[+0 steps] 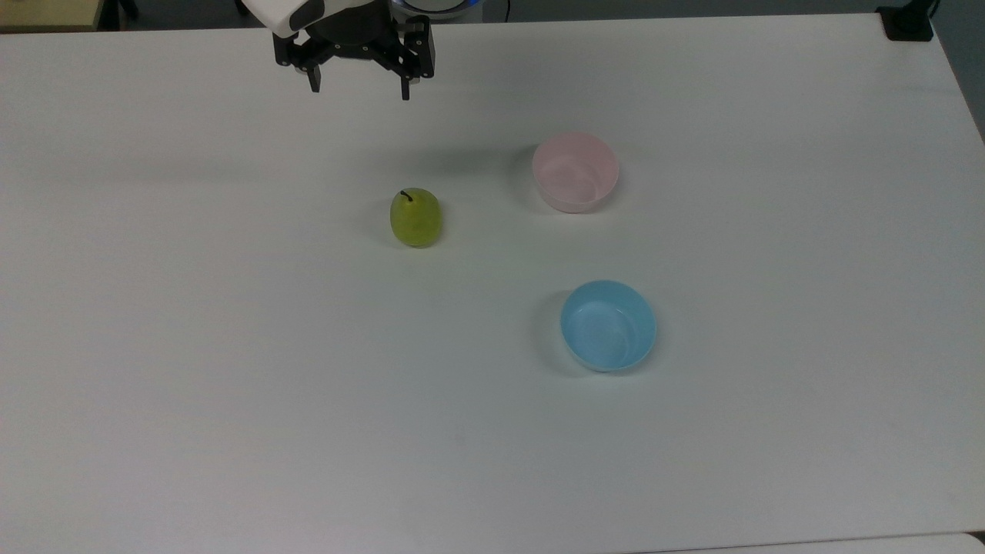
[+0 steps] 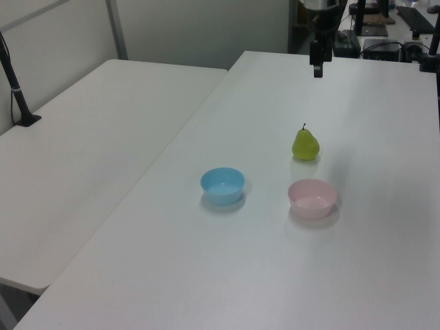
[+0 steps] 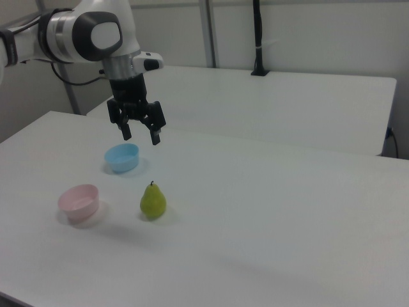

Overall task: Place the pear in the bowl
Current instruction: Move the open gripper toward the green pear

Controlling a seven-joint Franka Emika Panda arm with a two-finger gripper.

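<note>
white table (image 1: 231, 385) | pear (image 1: 415, 218) 1 | bowls 2: pink bowl (image 1: 575, 171), blue bowl (image 1: 608, 325)

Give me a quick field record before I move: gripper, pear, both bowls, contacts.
gripper: open, empty, raised above the table, well apart from the pear
pear: upright on the table, stem up, untouched
pink bowl: upright, empty, to the pear's right in the top view
blue bowl: upright, empty, below the pink bowl in the top view
contacts: none; pear and bowls all stand apart
task state: pear not yet grasped, not in the pink bowl
</note>
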